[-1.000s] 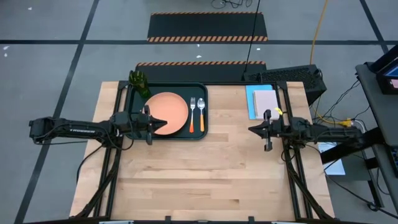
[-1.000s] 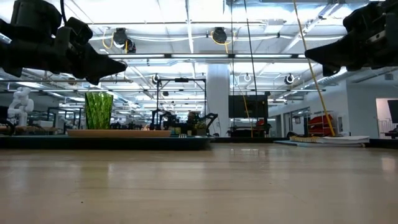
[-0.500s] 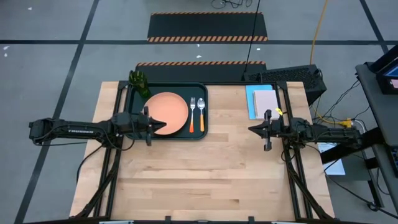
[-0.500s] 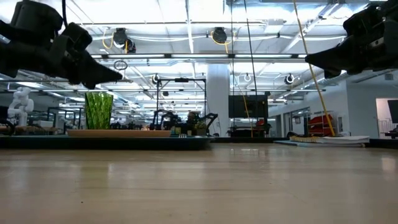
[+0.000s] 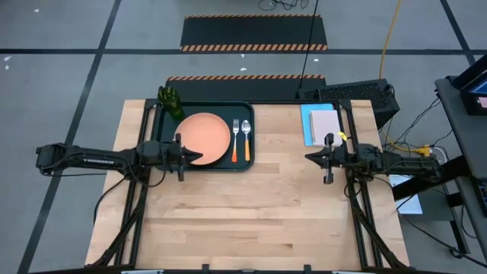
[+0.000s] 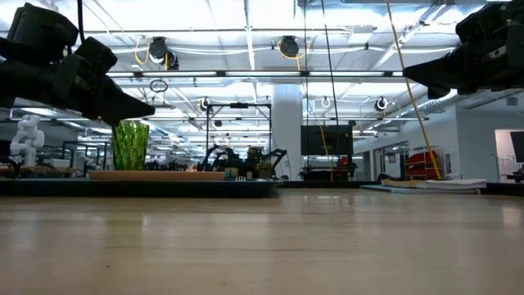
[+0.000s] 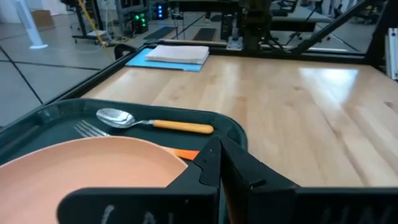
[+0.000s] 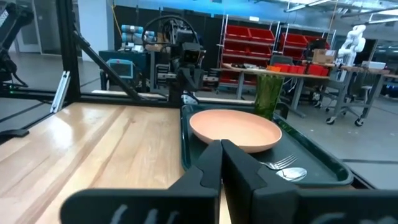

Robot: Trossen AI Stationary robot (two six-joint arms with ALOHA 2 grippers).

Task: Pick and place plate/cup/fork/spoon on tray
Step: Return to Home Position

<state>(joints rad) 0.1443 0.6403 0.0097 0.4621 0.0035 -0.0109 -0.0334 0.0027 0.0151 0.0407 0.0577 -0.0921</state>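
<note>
Over the table's left edge the left gripper point(image 5: 183, 148) hangs with fingers closed on nothing, tip over the near side of the plate. The plate lies flat on the tray; the fork point(image 5: 236, 138) and spoon point(image 5: 246, 138) lie at its right, long axes running near to far. At the tray's far-left corner stands the cup point(image 5: 172, 102). All four look placed, so the likely move is retreat. The right gripper point(image 5: 329, 158), also closed and empty, waits near the table's right edge.
</note>
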